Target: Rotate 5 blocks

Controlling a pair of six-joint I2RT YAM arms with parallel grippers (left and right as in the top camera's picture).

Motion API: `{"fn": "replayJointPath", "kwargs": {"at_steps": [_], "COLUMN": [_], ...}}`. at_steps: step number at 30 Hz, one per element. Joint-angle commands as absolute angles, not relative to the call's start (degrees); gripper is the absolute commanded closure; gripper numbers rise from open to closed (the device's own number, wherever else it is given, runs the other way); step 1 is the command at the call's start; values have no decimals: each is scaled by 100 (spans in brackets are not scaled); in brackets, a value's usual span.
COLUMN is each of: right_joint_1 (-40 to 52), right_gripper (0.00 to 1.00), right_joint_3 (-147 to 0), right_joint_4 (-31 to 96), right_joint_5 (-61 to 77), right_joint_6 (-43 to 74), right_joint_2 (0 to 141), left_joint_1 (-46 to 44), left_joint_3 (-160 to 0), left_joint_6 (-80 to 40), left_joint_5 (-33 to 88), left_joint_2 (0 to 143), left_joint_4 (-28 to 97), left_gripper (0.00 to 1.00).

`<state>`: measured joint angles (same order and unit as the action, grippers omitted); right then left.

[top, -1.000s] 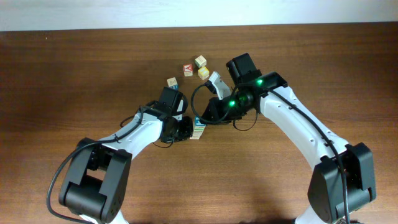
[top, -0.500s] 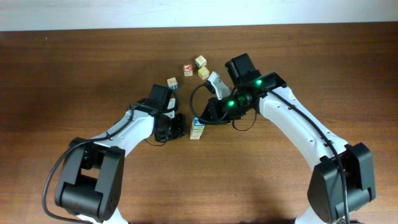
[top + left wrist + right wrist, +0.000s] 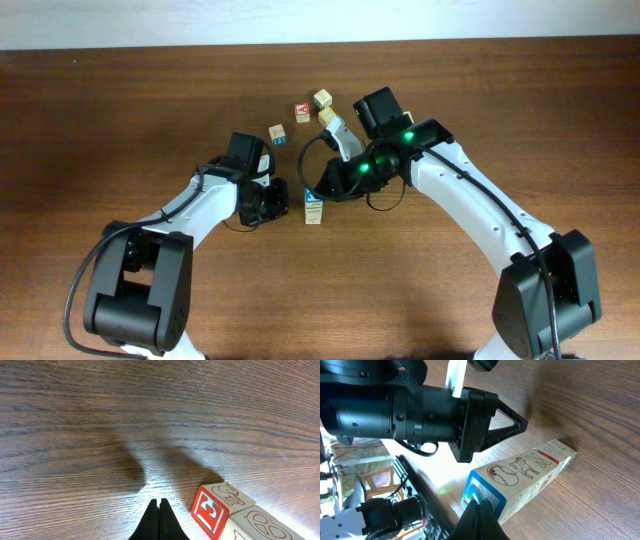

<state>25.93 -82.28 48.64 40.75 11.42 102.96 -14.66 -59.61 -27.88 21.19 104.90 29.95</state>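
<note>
Right now, the two thin black fingers of the right gripper (image 3: 478,507) are pressed together, and nothing is pinched between them. Their tip is seen right at the blue-framed face (image 3: 479,491) at the top of the upright stack of five small pale wooden letter blocks (image 3: 520,476). It looks like a touch, but that cannot be told for sure. From these fingers the stack goes down to the table, tall and thin.

The fingers of the left gripper (image 3: 159,504) are shut tight too, and nothing is held. The red-framed face (image 3: 210,512) at the foot of the stack is seen just beside them, to their right, with a small gap of bare brown wooden table (image 3: 100,420) between.

From above, the stack is found in the middle of the table, between the two grippers. The right gripper is the nearer one. A push on the top, from the side, would probably topple the stack. A push along its length would only press it down on the table.

A few single wooden cubes (image 3: 302,112) are scattered farther back, well apart from the stack.
</note>
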Motion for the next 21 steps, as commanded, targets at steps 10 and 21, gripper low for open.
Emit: {"fn": "replayJointPath", "kwargs": {"at_steps": [10, 21], "right_joint_1": [2630, 2630], "right_gripper": [96, 96], "right_joint_3": [-8082, -8082], "right_joint_4": [4587, 4709], "right_joint_5": [3317, 3404], "right_joint_6": [1579, 1813], "right_joint_2": [10525, 10525], "left_joint_1": [-1446, -1446], "left_joint_3": [-6090, -6090], "left_joint_6": [-2775, -2775], "left_joint_5": [2119, 2049], "left_joint_2": [10521, 10521], "left_joint_4": [3026, 3057], "left_gripper": [100, 100]}}
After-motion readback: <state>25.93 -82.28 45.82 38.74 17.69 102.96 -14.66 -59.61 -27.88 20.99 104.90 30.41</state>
